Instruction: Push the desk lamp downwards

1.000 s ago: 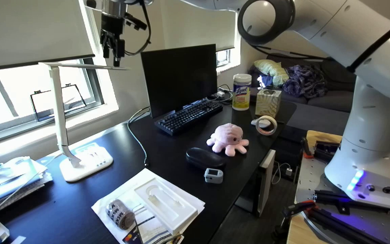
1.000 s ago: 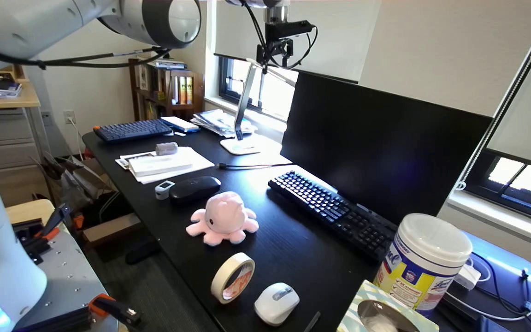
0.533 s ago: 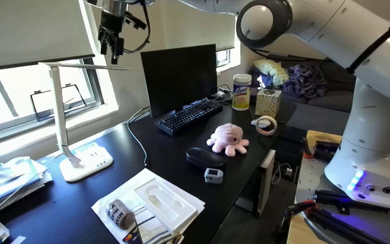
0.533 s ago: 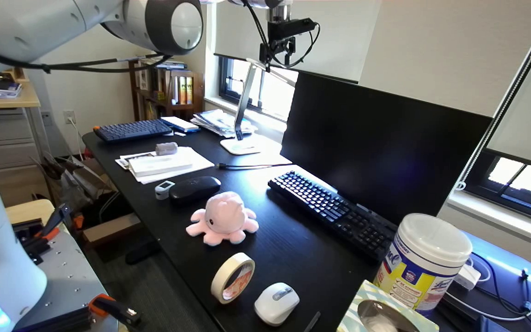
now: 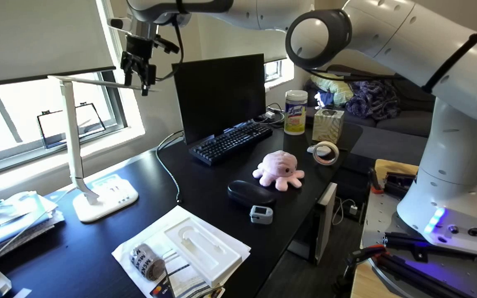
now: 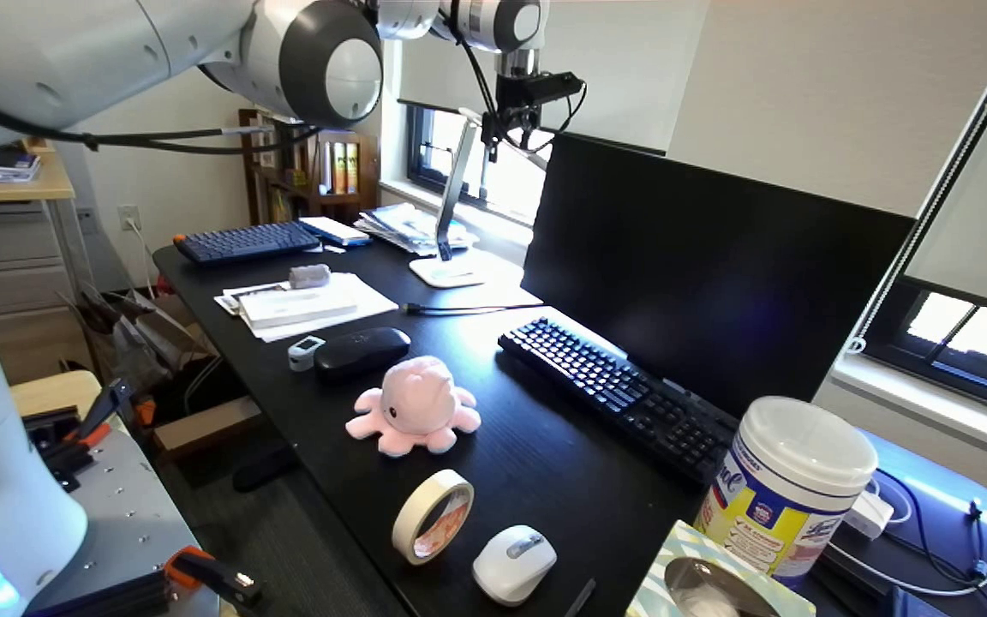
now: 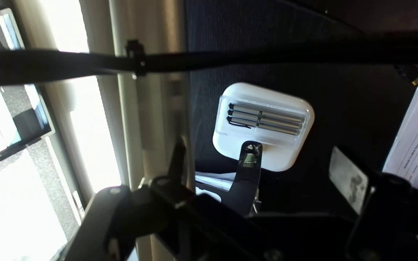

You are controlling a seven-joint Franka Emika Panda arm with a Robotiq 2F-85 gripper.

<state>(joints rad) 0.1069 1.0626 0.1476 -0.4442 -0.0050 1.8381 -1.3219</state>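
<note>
The white desk lamp stands upright on the desk, its base (image 5: 105, 200), stem (image 5: 72, 136) and light bar (image 5: 97, 82) showing in an exterior view. Its base also shows in an exterior view (image 6: 446, 272). My gripper (image 5: 136, 89) is open, pointing down at the light bar's outer half, and overlaps it; it also shows in an exterior view (image 6: 508, 152). In the wrist view the fingers (image 7: 263, 165) are wide apart with nothing between them. A blurred pale band under one finger looks like the light bar. The base (image 7: 227, 145) with pens lies below. Contact is hard to tell.
A black monitor (image 5: 220, 97) stands beside the gripper, with a keyboard (image 5: 230, 142) before it. The window (image 5: 35, 120) is behind the lamp. Papers (image 5: 19, 225) and a white tray (image 5: 203, 248) lie near the base. A pink octopus plush (image 5: 280, 169) and glasses case (image 5: 251, 193) lie farther along.
My gripper rose slightly at first, then came down to the light bar's level. The light bar appears to slope down slightly more than before. The lamp base has not moved.
</note>
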